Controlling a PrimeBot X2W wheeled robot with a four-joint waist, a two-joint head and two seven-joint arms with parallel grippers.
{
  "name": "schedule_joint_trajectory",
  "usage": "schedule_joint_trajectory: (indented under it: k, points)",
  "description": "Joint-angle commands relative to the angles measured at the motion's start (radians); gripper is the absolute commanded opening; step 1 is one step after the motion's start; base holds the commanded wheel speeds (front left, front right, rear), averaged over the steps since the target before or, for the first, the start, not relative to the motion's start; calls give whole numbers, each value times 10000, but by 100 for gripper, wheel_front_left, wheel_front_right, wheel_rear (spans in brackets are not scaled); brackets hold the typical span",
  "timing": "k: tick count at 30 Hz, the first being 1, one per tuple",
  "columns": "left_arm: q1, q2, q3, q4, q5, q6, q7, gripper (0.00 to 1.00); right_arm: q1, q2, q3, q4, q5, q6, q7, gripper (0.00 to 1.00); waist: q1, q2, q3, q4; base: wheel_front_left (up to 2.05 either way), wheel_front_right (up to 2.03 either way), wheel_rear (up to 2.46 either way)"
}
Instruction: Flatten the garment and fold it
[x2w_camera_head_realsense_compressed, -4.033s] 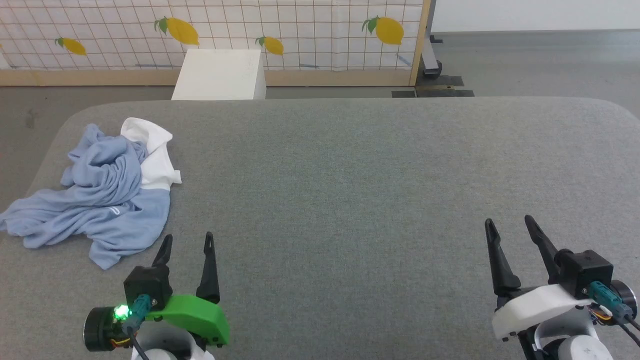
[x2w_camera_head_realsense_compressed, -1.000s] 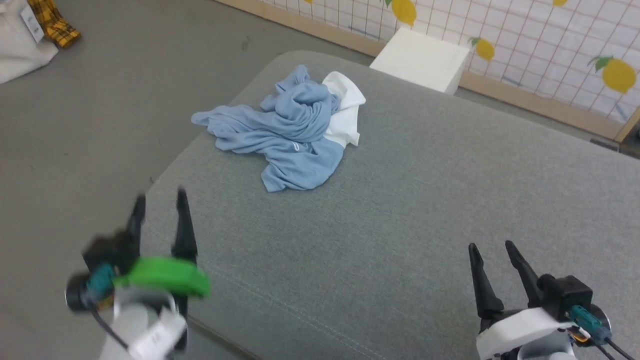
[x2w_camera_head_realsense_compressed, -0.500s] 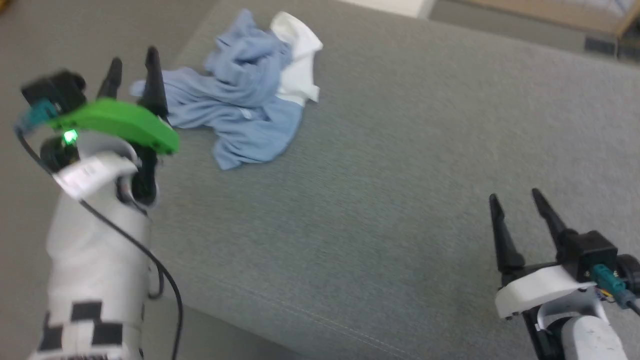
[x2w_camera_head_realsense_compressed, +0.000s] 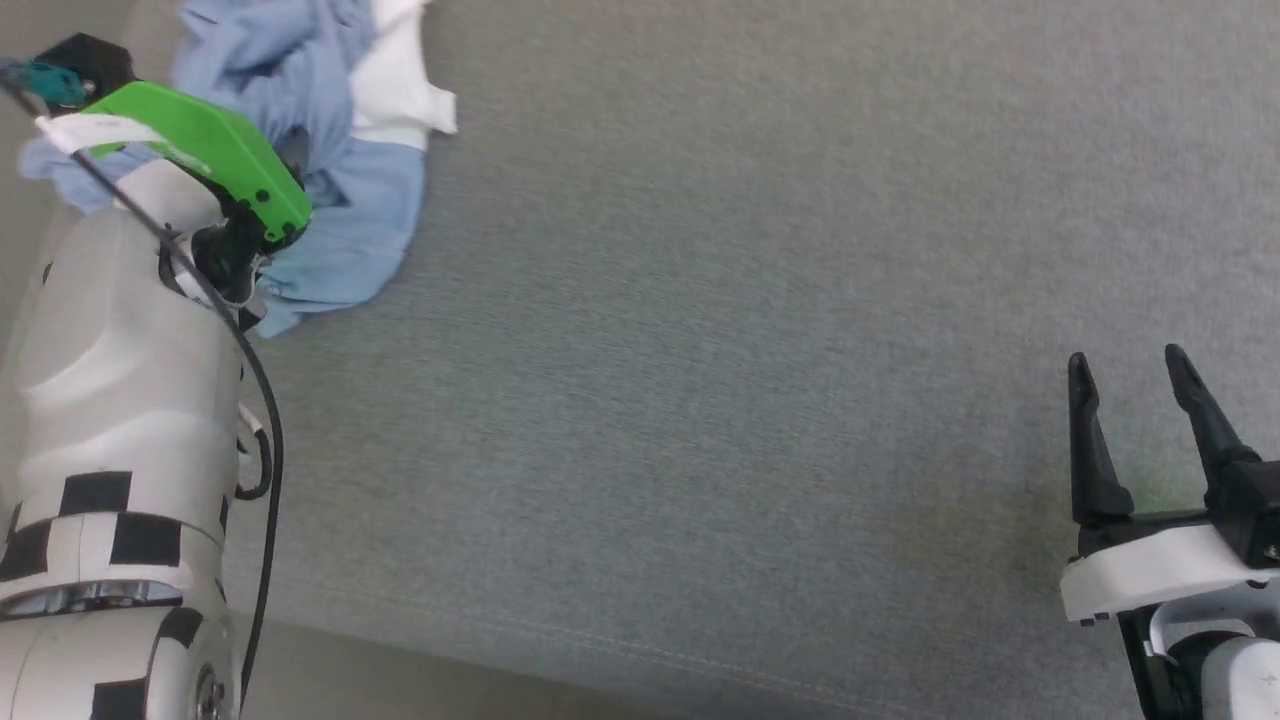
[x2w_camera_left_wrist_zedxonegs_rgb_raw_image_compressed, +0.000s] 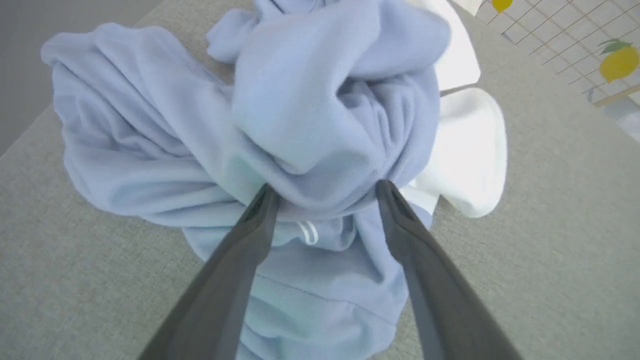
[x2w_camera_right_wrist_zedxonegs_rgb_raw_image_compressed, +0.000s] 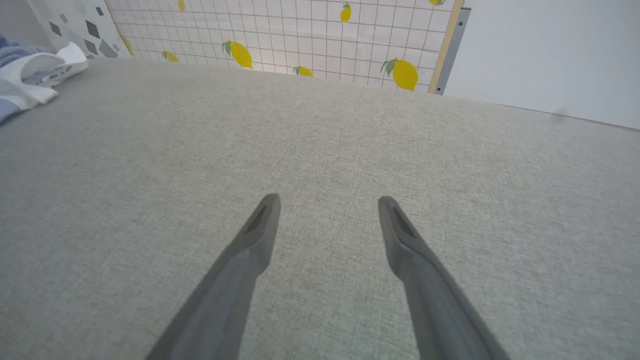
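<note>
The garment (x2w_camera_head_realsense_compressed: 350, 210) lies crumpled at the top left of the grey padded surface (x2w_camera_head_realsense_compressed: 700, 350), light blue with a white part beside it. My left arm reaches over it, and the green wrist cover (x2w_camera_head_realsense_compressed: 200, 150) hides the fingers in the head view. In the left wrist view my left gripper (x2w_camera_left_wrist_zedxonegs_rgb_raw_image_compressed: 326, 190) is open, its two fingertips either side of a bunched blue fold of the garment (x2w_camera_left_wrist_zedxonegs_rgb_raw_image_compressed: 325, 100). My right gripper (x2w_camera_head_realsense_compressed: 1130, 370) stands open at the lower right, above bare surface. In the right wrist view the right gripper (x2w_camera_right_wrist_zedxonegs_rgb_raw_image_compressed: 327, 202) has nothing between its fingers.
The surface's front edge (x2w_camera_head_realsense_compressed: 450, 640) runs along the bottom left, with floor below it. A lemon-patterned grid screen (x2w_camera_right_wrist_zedxonegs_rgb_raw_image_compressed: 300, 40) stands beyond the far side. The garment's white part (x2w_camera_right_wrist_zedxonegs_rgb_raw_image_compressed: 30, 75) shows at the far left of the right wrist view.
The head camera has tilted down and swung. My left arm has reached forward onto the garment, with its open fingers now around a fold. The right gripper stays open.
</note>
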Motion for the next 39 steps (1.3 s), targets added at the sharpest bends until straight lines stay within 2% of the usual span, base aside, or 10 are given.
schedule_joint_trajectory:
  k: [1,4,10,11,12,20,29,35,39]
  points:
    - [-141,113,-109,183,141,150,207,100,68,-6,-8,-126,13,-15,28,100,-2,0,671,-539,0,0,0]
    - [-92,126,-425,647,384,399,845,100,68,-6,-17,-292,46,-15,54,100,-2,0,821,-492,0,0,0]
    - [-85,-294,-437,1146,118,492,1655,100,96,-6,-27,-380,41,-15,113,100,-2,0,863,-227,0,0,0]
    - [-98,-351,-384,1128,40,476,1574,47,90,-6,-10,-380,34,-15,122,100,-2,0,842,-183,0,0,0]
    - [-115,-378,-348,1083,0,463,1446,2,82,-6,-4,-376,31,-15,126,100,-2,0,824,-158,0,0,0]
    - [-381,-253,21,388,-237,120,-812,0,-64,-6,241,52,196,-15,-11,100,-2,0,192,-15,0,0,0]
    - [-1564,891,-189,-914,380,-399,-3093,0,-253,-6,727,1351,884,-15,-661,100,-2,0,-1101,-173,0,0,0]
    - [-2508,1310,-520,-1585,707,-599,-3205,0,-327,-6,956,2195,1271,-15,-1125,100,-2,0,-1838,-389,0,0,0]
    - [-2838,1201,-801,-1941,744,-790,-2959,0,-390,-6,1014,2638,1449,-15,-1366,100,-2,0,-2257,-586,0,0,0]
